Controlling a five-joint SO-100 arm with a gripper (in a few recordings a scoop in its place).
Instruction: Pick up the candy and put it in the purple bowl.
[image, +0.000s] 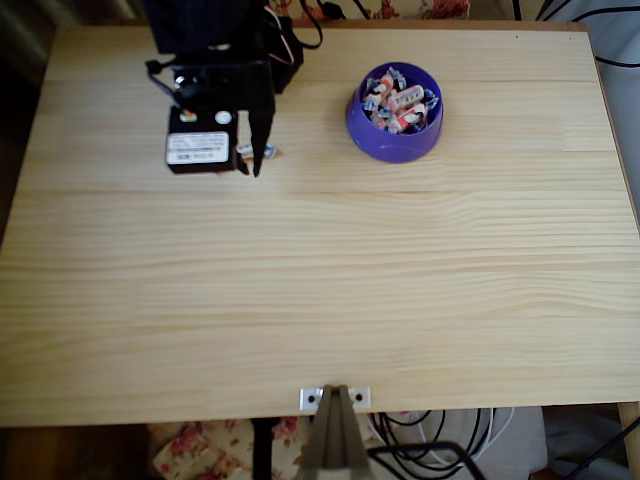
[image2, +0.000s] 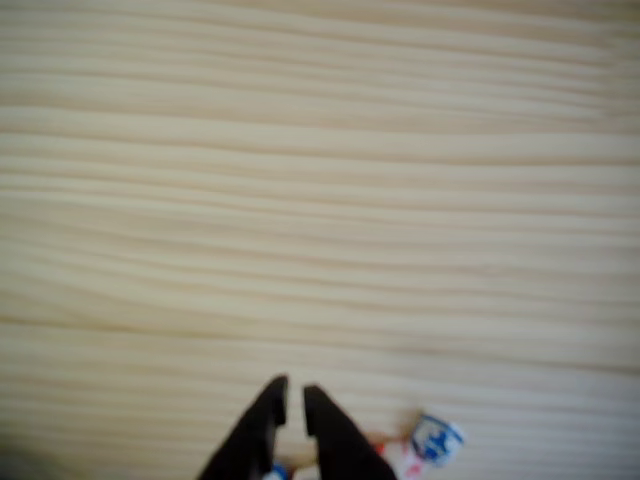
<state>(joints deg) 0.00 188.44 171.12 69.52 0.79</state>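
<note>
Currently the gripper (image: 250, 168) sits low over the wooden table (image: 320, 280) at upper left in the overhead view, well apart from the purple bowl (image: 394, 142), which already holds a pile of wrapped sweets (image: 398, 104). In the wrist view the black fingers (image2: 335, 440) are shut empty beside the candy (image2: 420, 445), its blue twisted end sticking out right of the fingers. Wrapper touches the tabletop.

Likely a home: a pine worktop (image: 320, 280), floral fabric (image: 200, 450) below its near edge, loose cables (image: 430, 440) beside.
</note>
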